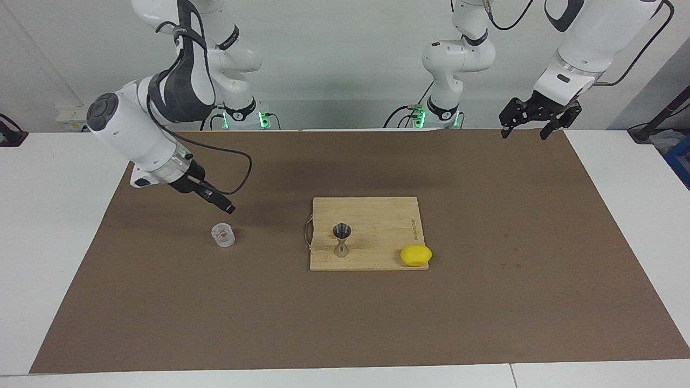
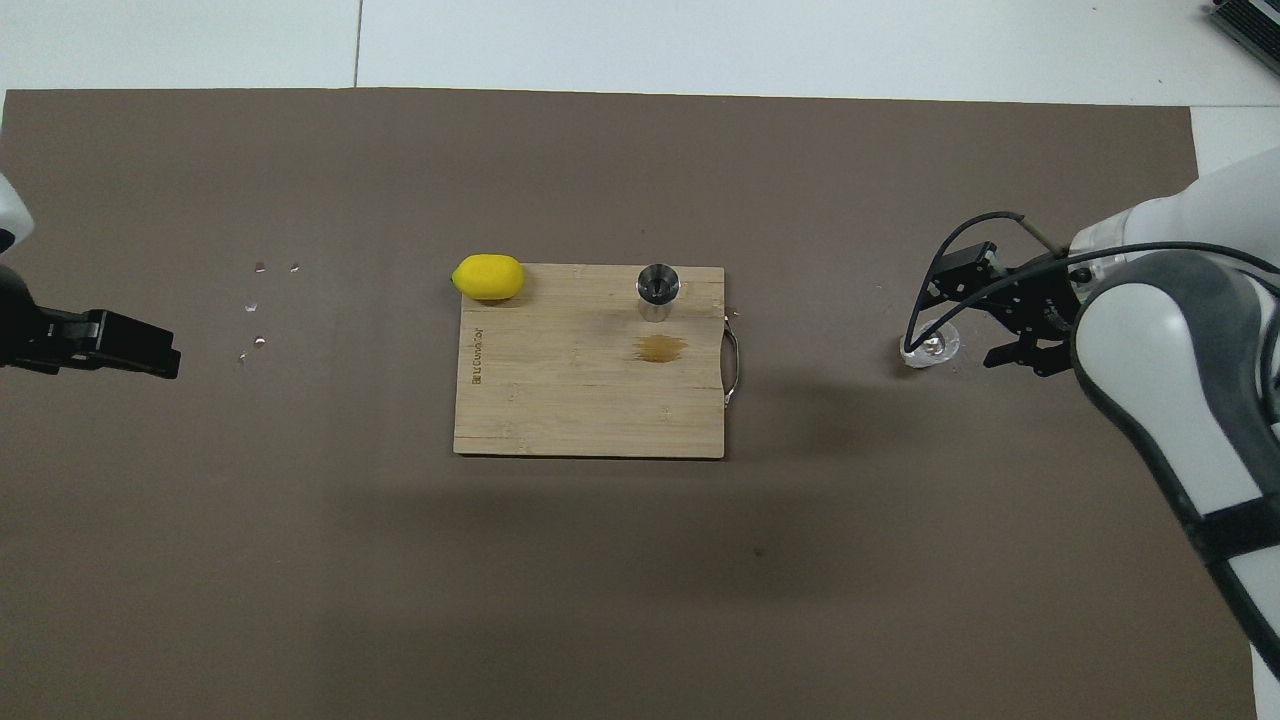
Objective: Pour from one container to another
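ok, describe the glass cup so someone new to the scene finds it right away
Start at the wooden cutting board mid-mat, then go toward the right arm's end of the table. The glass cup stands there alone, upright on the brown mat, off the board. It is clear, short and ribbed, unlike the silver hourglass jigger and yellow lemon on the board.

One glass cup (image 1: pixel 223 235), one jigger (image 1: pixel 342 240), one lemon (image 1: pixel 415 255), one board (image 1: pixel 377 226).

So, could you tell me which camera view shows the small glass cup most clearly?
The facing view: the glass cup stands upright on the brown mat, unobstructed, apart from the raised right gripper. In the overhead view the gripper and its cable overlap the cup, leaving most of it still visible.
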Tool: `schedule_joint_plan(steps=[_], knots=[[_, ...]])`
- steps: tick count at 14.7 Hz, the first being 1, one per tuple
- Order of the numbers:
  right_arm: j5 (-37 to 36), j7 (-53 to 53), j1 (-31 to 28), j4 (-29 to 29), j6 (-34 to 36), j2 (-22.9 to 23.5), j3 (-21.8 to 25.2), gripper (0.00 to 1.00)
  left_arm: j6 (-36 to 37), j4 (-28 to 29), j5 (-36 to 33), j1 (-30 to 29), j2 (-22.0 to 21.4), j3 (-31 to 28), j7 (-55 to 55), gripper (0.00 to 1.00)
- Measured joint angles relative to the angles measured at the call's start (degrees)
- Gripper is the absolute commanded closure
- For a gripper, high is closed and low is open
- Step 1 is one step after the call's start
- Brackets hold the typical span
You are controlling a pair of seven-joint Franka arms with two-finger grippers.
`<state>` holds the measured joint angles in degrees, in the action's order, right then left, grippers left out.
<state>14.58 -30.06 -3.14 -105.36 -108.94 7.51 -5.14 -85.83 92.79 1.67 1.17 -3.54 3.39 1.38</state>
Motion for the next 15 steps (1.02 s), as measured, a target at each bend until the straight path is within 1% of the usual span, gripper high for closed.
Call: schedule_joint_plan(steps=[3,5,8,11,15], knots=[[-9.5,3.4,3.5,0.2,0.0,-0.7,-0.1,0.00,0.0,0.0,0.0,0.0,0.0,0.0,0.0,0.00],[-12.3,3.5,5.4,0.7,0.7,-1.8,-0.2,0.00,0.0,0.0,0.0,0.0,0.0,0.0,0.0,0.00],[-13.1,4.2,6.0,3.1,5.4,-4.7,-0.2,0.00,0.0,0.0,0.0,0.0,0.0,0.0,0.0,0.00],[-14.0,10.0,5.6,6.4,10.2,-7.6,0.1,0.00,0.0,0.0,0.0,0.0,0.0,0.0,0.0,0.00],[-15.1,13.9,5.1,11.3,15.2,-8.2,0.5,0.00,0.0,0.0,0.0,0.0,0.0,0.0,0.0,0.00]])
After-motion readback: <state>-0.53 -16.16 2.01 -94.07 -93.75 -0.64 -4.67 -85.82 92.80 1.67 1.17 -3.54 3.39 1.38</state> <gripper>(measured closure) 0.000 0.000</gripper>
